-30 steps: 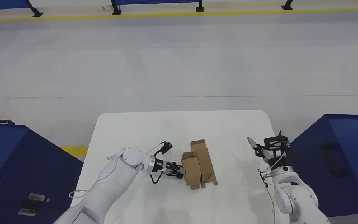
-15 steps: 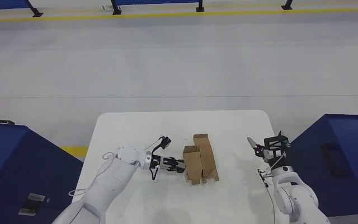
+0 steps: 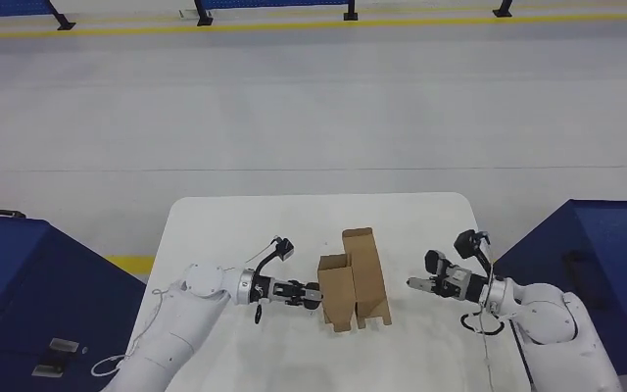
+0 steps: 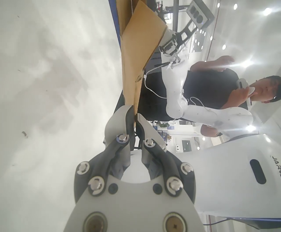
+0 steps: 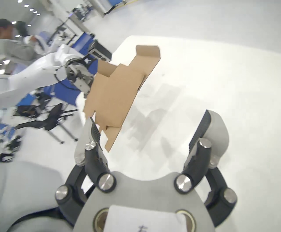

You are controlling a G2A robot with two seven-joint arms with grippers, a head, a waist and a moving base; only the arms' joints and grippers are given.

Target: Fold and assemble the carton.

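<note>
We see a brown, half-folded carton (image 3: pixel 355 279), flaps open; left pincer (image 4: pixel 134 111) pinches its nine-o'clock edge, right pincer (image 5: pixel 149 119) gapes empty.

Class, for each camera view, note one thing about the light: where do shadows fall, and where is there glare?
Top view: even light, the carton barely shadows the table. Left wrist view: ceiling lamps flare bright beyond the left gripper. Right wrist view: the carton's soft grey shadows lie on the table ahead of the right gripper.
</note>
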